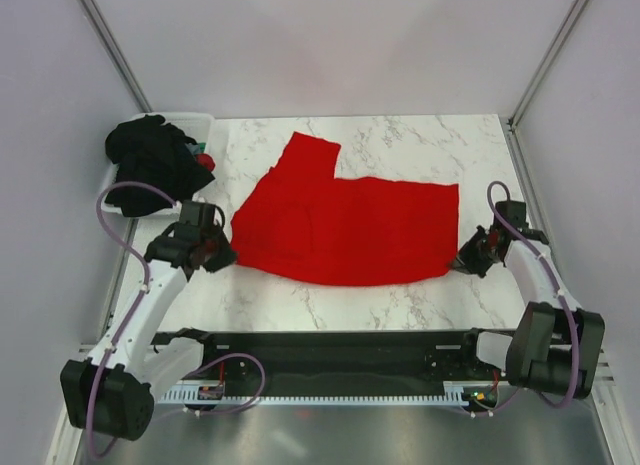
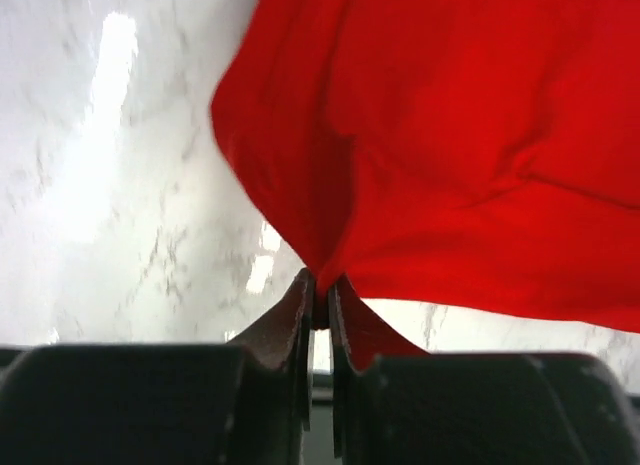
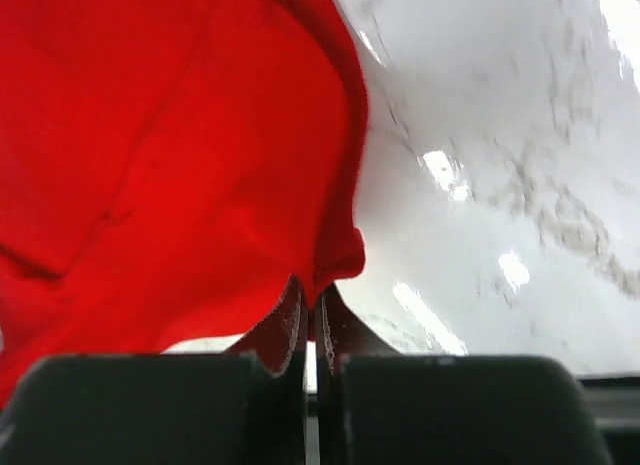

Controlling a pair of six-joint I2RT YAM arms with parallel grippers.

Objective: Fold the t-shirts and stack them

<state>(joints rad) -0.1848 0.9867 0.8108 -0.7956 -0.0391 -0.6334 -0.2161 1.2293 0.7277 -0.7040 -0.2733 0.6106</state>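
A bright red t-shirt (image 1: 345, 228) lies spread on the marble table, one sleeve pointing to the far side. My left gripper (image 1: 222, 253) is shut on the shirt's near left corner; in the left wrist view the red cloth (image 2: 450, 145) is pinched between the fingertips (image 2: 300, 300). My right gripper (image 1: 462, 258) is shut on the near right corner; in the right wrist view the red cloth (image 3: 170, 155) runs into the closed fingertips (image 3: 292, 303). Black t-shirts (image 1: 152, 160) sit heaped at the far left.
The black heap rests in and over a white plastic tub (image 1: 203, 122) at the table's far left corner. Grey walls enclose the table on three sides. A black rail (image 1: 320, 350) runs along the near edge between the arm bases.
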